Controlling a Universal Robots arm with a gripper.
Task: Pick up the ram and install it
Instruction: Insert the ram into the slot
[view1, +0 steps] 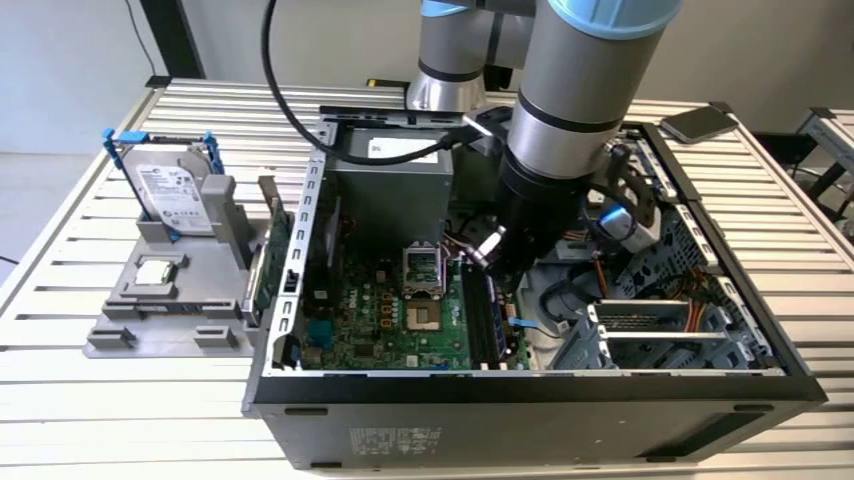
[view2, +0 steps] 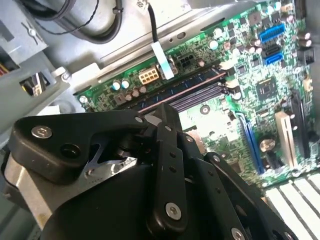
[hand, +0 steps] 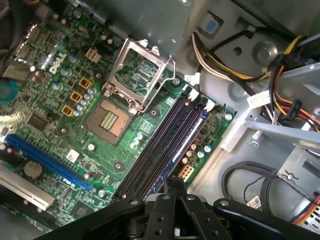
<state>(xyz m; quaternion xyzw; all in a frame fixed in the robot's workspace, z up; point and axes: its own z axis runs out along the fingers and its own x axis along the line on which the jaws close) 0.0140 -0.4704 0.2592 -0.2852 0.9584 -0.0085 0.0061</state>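
Tool (view1: 489, 262) is down inside the open case (view1: 534, 385), right over the memory slots (hand: 165, 145). Ram (hand: 186, 142) seems to sit in the outer slot, lined up for seating. The tool is pinched shut, not spread.

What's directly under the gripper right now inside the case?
The gripper hangs over the black memory slots on the green motherboard, beside the open processor socket. Its own body covers the near slot ends, so a ram stick there cannot be confirmed.
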